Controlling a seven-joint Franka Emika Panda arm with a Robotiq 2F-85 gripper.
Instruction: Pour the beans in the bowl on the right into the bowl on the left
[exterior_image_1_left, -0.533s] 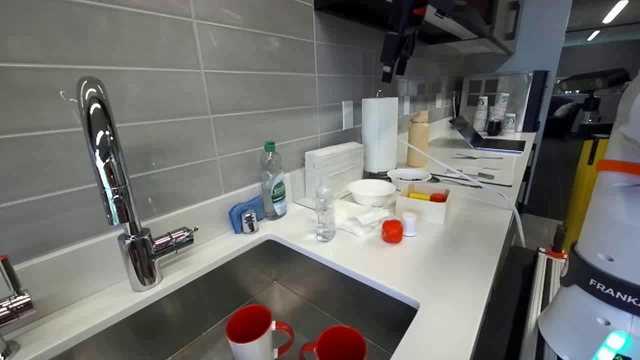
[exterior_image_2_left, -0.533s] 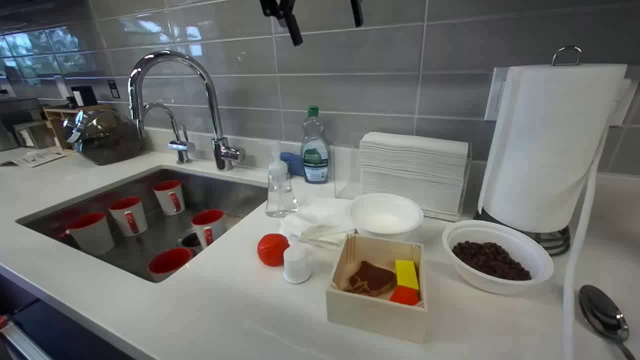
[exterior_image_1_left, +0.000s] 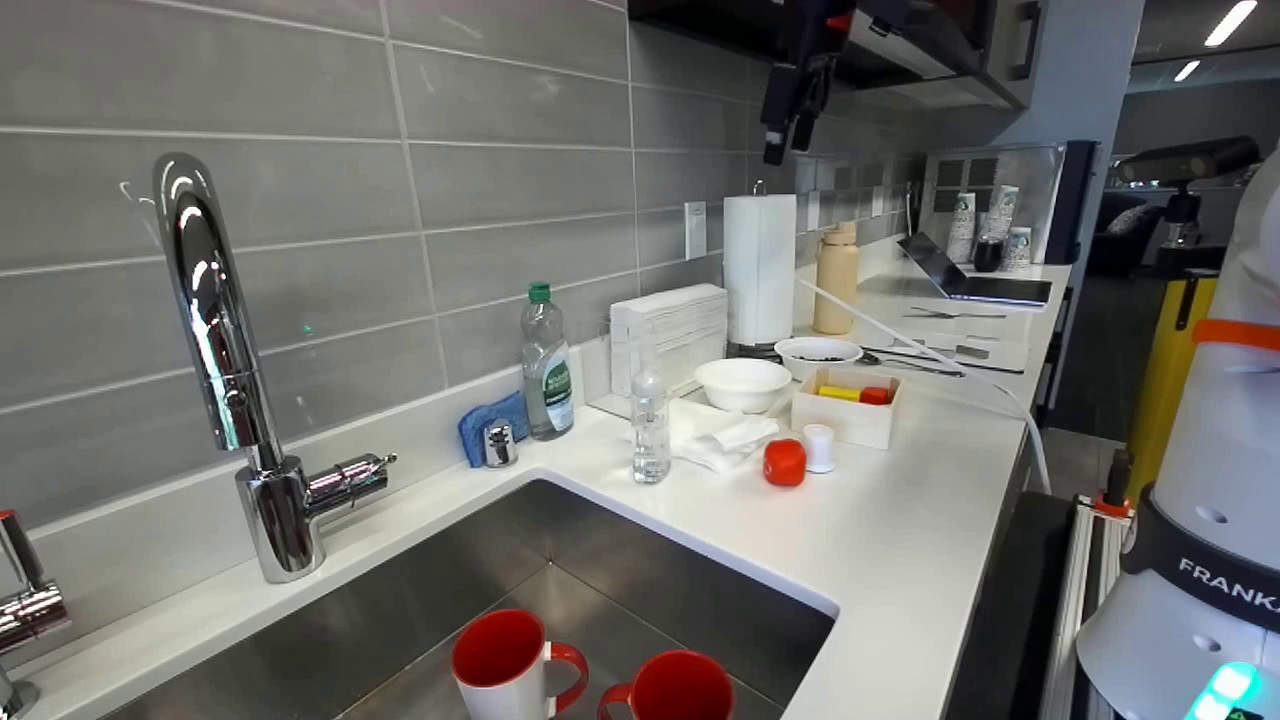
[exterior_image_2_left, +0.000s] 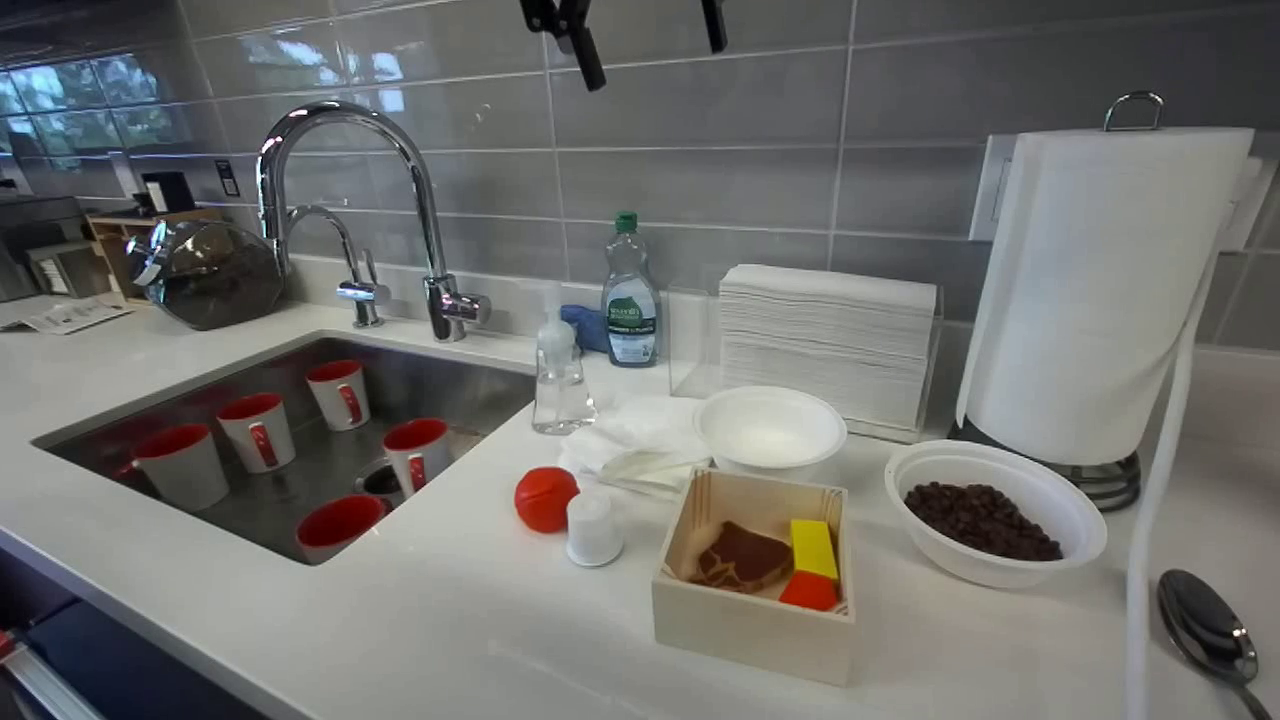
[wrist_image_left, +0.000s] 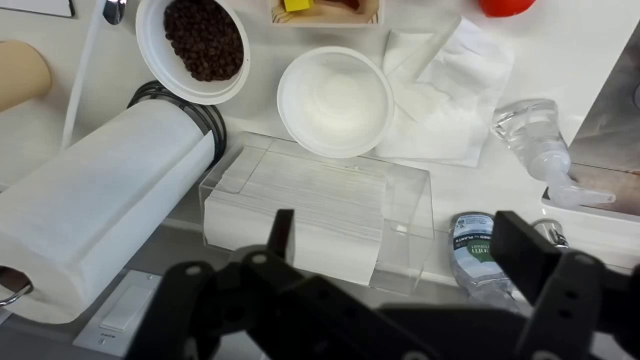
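Two fingers (wrist_image_left: 522, 255) hang spread, paper-towel roll (exterior_image_2_left: 1095, 300) and wooden box (exterior_image_2_left: 755, 638) standing near the bean bowl (exterior_image_2_left: 960, 565).

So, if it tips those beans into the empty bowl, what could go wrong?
Two things, perhaps. The bean bowl sits right by the paper towel roll, with a white cord nearby, so the open gripper might bump or snag one on the way in. And the empty bowl stands close to the wooden box, so any beans that miss could drop in there.
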